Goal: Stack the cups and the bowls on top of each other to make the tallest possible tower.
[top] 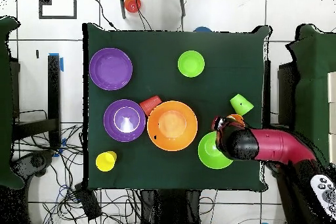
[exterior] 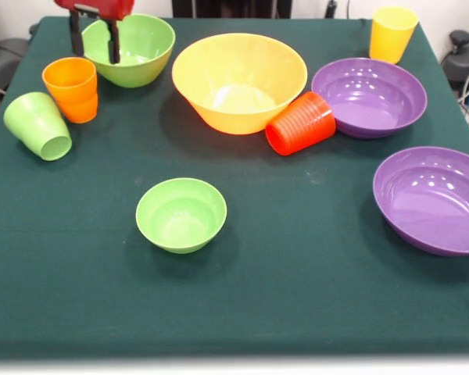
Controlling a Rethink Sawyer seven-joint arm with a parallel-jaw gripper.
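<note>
End effector (exterior: 94,41) seen at the far edge of the bench (exterior: 297,273), two dark fingers spread fairly wide, nothing held — one finger hangs over the med. green bowl (exterior: 133,48), the other just outside its rim, beside the orange cup (exterior: 72,88). No tower begun: every piece is set singly on the green cloth. Risks, judged from the layout: a descent here could be made with the bowl rim straddled badly, so the glossy wall slips or the bowl tips; the orange cup sits close enough to be knocked. The lt. green cup (exterior: 37,125) and the red cup (exterior: 300,123) lie on their sides and could be rolled if nudged; the red one rests against the large yellow-orange bowl (exterior: 239,80) and near a purple bowl (exterior: 369,96), so that bowl cannot be shifted cleanly. Count — cups: 4 (orange, lt. green, red, and a yellow cup (exterior: 392,33) upright at the far corner). Bowls seen: 5 — large yellow-orange 1, med. green 1, small green bowl (exterior: 180,214) 1, purple 2, the second purple bowl (exterior: 433,198) near the right edge. No blue bowl is seen in either view.
</note>
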